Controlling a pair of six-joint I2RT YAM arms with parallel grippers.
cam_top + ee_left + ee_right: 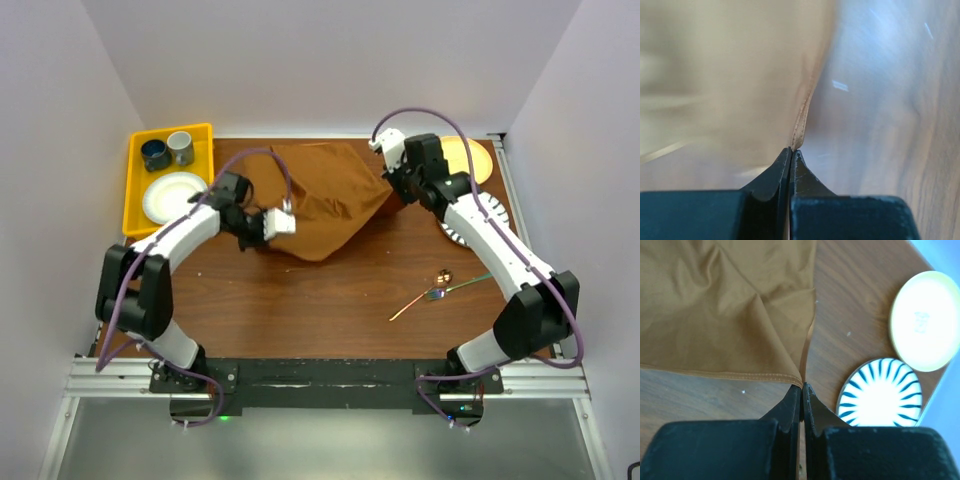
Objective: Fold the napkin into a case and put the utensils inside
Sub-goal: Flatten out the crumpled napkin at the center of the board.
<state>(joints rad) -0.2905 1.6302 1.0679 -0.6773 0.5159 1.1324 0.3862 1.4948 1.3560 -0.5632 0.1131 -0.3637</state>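
Observation:
The rust-brown napkin [322,195] lies rumpled at the back middle of the table, partly lifted. My left gripper [258,236] is shut on its left hem [801,120], the cloth edge pinched between the fingertips. My right gripper [392,193] is shut on the napkin's right corner [799,375], where two hems meet at the tips. The utensils [437,291] lie loose on the wood at the front right, thin shiny pieces with a spoon tip. No folded case shows.
A yellow tray [134,205] at the back left holds two cups [180,148] and a white plate [173,196]. A blue-striped plate [881,392] and a pale yellow plate [925,320] sit at the back right beside my right arm.

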